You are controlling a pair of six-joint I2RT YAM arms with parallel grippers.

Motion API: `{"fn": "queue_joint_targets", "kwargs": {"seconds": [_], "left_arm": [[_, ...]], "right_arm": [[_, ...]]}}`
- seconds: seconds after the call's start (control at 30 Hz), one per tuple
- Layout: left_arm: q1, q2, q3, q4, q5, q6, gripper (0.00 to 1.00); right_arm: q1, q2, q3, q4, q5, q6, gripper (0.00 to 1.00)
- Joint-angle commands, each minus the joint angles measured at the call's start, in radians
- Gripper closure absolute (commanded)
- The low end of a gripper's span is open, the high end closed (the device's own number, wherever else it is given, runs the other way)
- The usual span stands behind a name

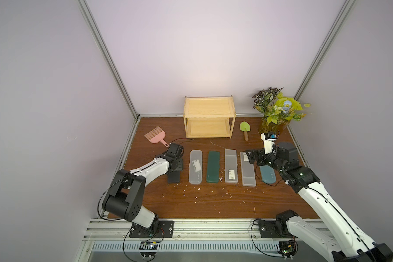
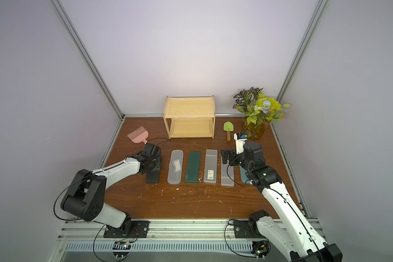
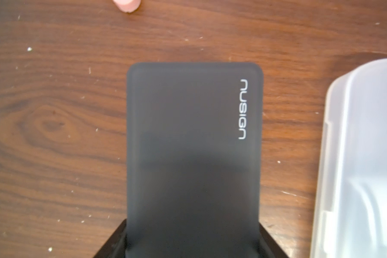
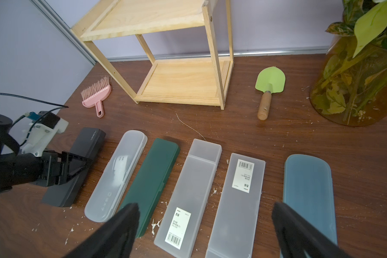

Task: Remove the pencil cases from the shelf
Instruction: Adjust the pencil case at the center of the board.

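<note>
shelf [image 1: 209, 108] bare; six cases [image 1: 213, 166] rowed on desk [image 1: 202, 204] | my left jaws pinch black case [image 3: 192, 145], probably squaring row's left end | right jaws wide, empty

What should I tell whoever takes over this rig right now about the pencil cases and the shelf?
Left gripper: shut on the black case, which lies flat on the table.
Right gripper: open, holding nothing, above the row near the teal case.
Shelf: both boards bare.
Cases: all six lie in a row in front of the shelf: black, clear case, green case, grey case, labelled grey case, teal.
Done: shelf cleared.
Left: probably only releasing the black case and pulling both arms back.
</note>
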Motion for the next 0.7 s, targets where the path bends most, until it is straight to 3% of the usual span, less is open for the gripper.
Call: {"fn": "queue_joint_targets", "kwargs": {"seconds": [0.0, 0.43, 0.67], "left_arm": [[0.01, 0.005, 0.013, 0.007, 0.033, 0.059, 0.36], [0.011, 0.086, 0.024, 0.076, 0.061, 0.096, 0.33], [0.011, 0.063, 0.018, 0.083, 0.051, 0.088, 0.16]], "right_arm": [[-0.001, -0.007, 0.004, 0.02, 0.013, -0.012, 0.01], [-0.001, -0.005, 0.02, 0.002, 0.023, -0.023, 0.01], [-0.001, 0.0, 0.023, 0.0, 0.022, -0.025, 0.0]]}}
